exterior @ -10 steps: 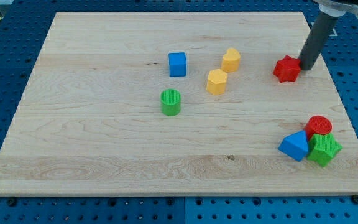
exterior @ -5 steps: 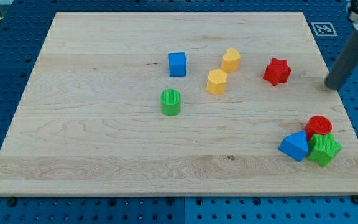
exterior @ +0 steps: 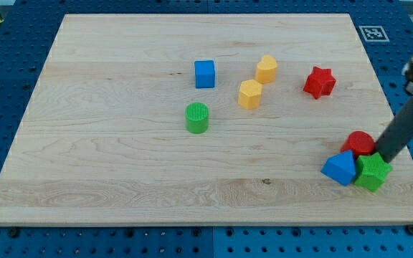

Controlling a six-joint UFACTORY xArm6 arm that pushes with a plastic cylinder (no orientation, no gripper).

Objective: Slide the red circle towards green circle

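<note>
The red circle [exterior: 358, 142] sits near the board's lower right, touching a blue triangle [exterior: 339, 169] and a green star [exterior: 373, 172]. My tip [exterior: 386, 158] is at the red circle's right side, just above the green star, touching or nearly touching both. The green circle [exterior: 197, 117] stands near the board's middle, far to the left of the red circle.
A red star [exterior: 319, 82] lies at the upper right. Two yellow blocks [exterior: 250, 94] [exterior: 267, 69] and a blue cube [exterior: 204, 74] lie above and right of the green circle. The wooden board's right edge [exterior: 400, 136] runs just behind my rod.
My rod left the red star after nudging it left, swung out past the board's right edge, then came down to the red circle. The red circle has shifted slightly left.
</note>
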